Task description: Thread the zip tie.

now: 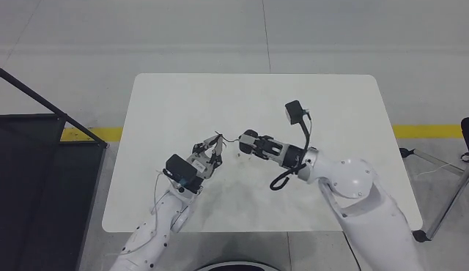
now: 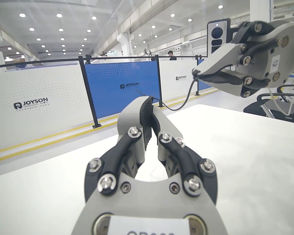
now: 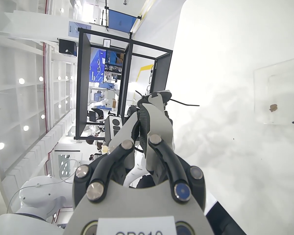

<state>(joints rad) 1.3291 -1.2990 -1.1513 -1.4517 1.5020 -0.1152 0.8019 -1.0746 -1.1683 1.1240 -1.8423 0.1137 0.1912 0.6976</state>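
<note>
A thin black zip tie hangs in a shallow curve above the white table, strung between the two grippers. My left gripper is shut on one end, and a short tail pokes out past its tips. My right gripper faces it from a little higher and is shut on the other end. From above, the left gripper and right gripper nearly meet near the table's middle, with the zip tie between them. In the right wrist view my right gripper is shut, and a strand of zip tie sticks out sideways.
A clear square sheet with a small brown speck lies flat on the table beyond the grippers. A black frame and dark mat stand off the table's left side. White tabletop surrounds both grippers.
</note>
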